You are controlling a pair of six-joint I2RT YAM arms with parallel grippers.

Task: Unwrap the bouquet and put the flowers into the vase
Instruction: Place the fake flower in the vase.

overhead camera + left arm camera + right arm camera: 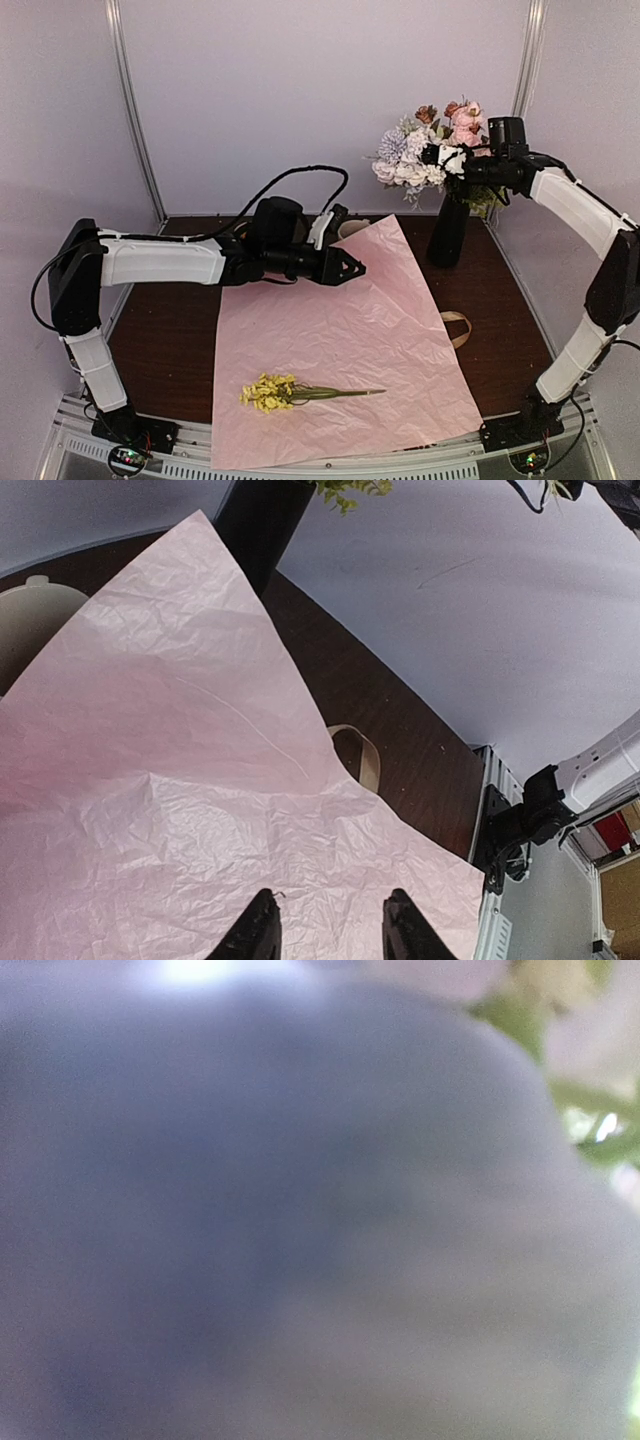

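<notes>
The bouquet's pink paper (350, 340) (150, 780) lies spread flat on the dark table. Most of the flowers (425, 150) stand in the tall black vase (448, 235) (262, 520) at the back right. One yellow sprig (270, 392) lies on the paper's near end. My left gripper (350, 268) (330, 925) hovers open above the middle of the paper with nothing between its fingers. My right gripper (450, 158) is pushed in among the blooms above the vase, shut. A blurred pale bloom (300, 1210) fills the right wrist view and hides the fingers.
A beige ribbon (457, 325) (360, 758) lies on the table (170, 340) just right of the paper. A cream mug (350, 228) (25, 615) stands behind the paper's far edge, partly hidden by my left arm. Pale walls close in the back and sides.
</notes>
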